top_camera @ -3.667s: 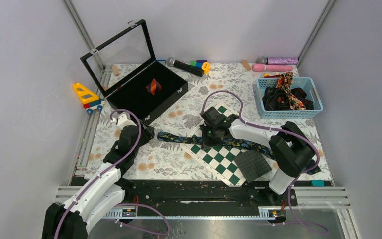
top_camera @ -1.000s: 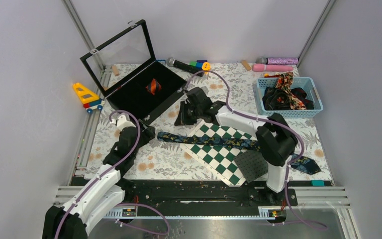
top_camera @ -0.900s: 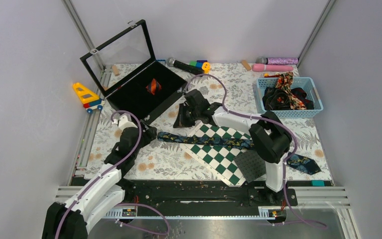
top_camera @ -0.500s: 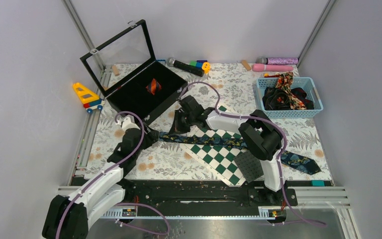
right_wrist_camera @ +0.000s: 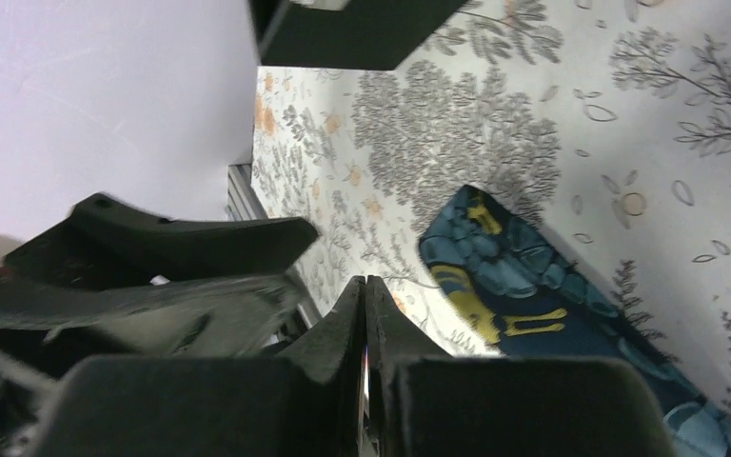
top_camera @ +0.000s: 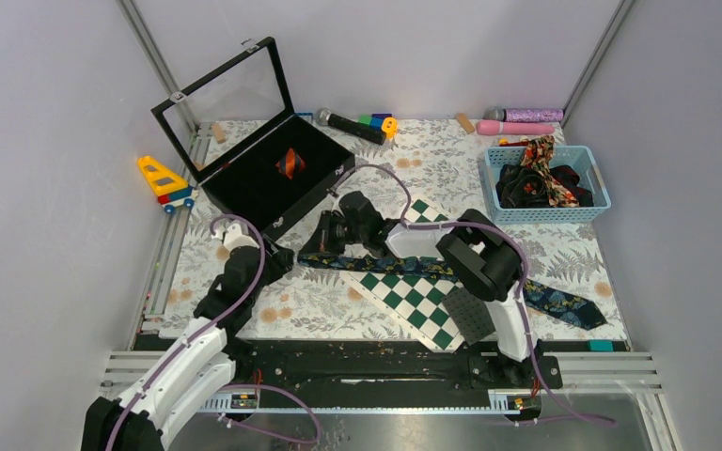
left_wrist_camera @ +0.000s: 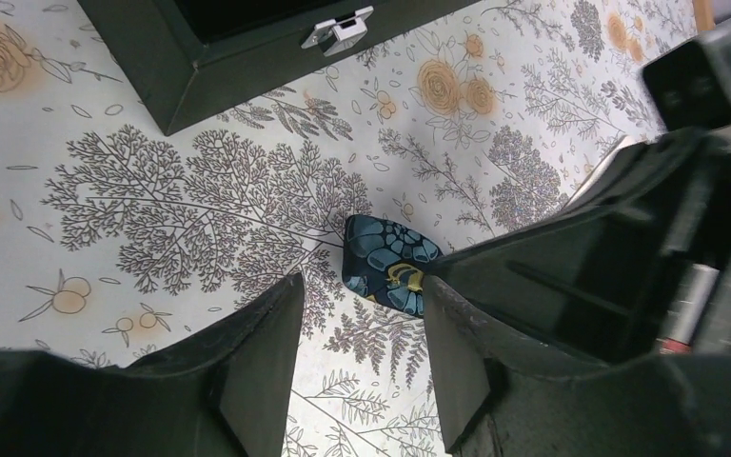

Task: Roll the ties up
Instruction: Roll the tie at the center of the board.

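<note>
TOP EXTERNAL
Left gripper (top_camera: 280, 254): low over the table cover (top_camera: 310, 301), nose toward the right gripper. Jaw state not readable from here.
Right gripper (top_camera: 312, 246): reaches across to its own left; its tips are just beside the left gripper's.
Navy floral tie (top_camera: 414, 268): flat and unrolled. Its narrower end lies at the two grippers' tips. The rest trails back behind the right gripper and over the chequered board (top_camera: 414, 303).
Striped tie (top_camera: 290, 162): rolled, inside the open black case (top_camera: 244, 188), beyond both grippers.
Bundled ties (top_camera: 538, 183): heaped in the blue basket (top_camera: 550, 213), well apart from either gripper.

LEFT WRIST
Left gripper (left_wrist_camera: 362, 286): fingers about half open, nothing between the pads.
Navy floral tie (left_wrist_camera: 384, 269): blunt end just ahead of the gap, nearer the right-hand finger. Contact can't be told.
Right gripper: dark bulk ahead and to the right, over the tie past its end.
Black case: corner ahead-left, latch (left_wrist_camera: 341, 29) showing.

RIGHT WRIST
Right gripper (right_wrist_camera: 365, 286): fingers pressed flat together, nothing caught between them.
Navy floral tie (right_wrist_camera: 523, 276): end flat on the cover, just right of the closed tips.
Left gripper: blurred dark shape to the left of the tips.
</note>
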Robot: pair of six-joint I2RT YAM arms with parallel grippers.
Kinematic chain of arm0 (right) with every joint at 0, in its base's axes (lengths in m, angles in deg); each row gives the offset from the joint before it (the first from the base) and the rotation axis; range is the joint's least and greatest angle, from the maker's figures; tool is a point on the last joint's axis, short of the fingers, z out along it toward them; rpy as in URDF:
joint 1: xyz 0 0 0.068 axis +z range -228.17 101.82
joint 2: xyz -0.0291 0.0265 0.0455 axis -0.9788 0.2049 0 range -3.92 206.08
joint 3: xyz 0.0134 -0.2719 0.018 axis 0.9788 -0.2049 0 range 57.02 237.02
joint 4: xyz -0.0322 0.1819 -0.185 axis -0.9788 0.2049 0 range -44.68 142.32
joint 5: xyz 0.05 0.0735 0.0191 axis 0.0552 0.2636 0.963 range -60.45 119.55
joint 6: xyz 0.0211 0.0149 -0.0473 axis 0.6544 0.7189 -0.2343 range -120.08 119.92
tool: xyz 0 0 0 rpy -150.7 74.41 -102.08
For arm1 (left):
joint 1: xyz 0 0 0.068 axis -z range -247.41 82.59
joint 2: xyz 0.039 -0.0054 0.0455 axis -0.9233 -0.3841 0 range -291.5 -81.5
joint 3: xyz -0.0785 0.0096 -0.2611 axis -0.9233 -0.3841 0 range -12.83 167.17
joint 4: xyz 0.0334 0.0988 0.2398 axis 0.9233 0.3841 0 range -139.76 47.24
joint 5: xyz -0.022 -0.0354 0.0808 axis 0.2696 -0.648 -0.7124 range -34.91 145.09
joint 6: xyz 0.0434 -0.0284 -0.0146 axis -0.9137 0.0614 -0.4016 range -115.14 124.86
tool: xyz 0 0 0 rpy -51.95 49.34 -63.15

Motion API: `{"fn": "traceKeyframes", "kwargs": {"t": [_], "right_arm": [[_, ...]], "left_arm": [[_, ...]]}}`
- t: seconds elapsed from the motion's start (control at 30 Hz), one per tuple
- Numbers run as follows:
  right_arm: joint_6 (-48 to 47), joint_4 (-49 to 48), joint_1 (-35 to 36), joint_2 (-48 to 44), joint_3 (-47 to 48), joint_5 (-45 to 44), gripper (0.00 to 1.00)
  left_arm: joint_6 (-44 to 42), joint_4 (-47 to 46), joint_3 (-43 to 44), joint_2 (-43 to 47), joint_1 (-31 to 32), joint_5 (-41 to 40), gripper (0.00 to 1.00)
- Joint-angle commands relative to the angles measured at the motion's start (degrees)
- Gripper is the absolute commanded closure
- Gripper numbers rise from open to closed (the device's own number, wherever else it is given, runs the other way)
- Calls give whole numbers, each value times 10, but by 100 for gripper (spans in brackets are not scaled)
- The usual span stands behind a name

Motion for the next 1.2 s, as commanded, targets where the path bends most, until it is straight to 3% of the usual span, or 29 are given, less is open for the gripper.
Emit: {"fn": "traceKeyframes", "kwargs": {"t": [0.0, 0.3, 1.0, 1.17], "right_arm": [[52, -126, 4, 36, -24, 2, 100], [73, -179, 4, 82, -26, -1, 100], [61, -170, 4, 124, -43, -18, 100], [25, -144, 4, 92, -38, -16, 100]], "left_arm": [[-22, 43, 33, 30, -3, -25, 50], [-19, 62, 37, 46, -4, -28, 50], [-16, 76, 30, 59, -4, -40, 51], [-14, 83, 31, 65, -3, -49, 50]]}}
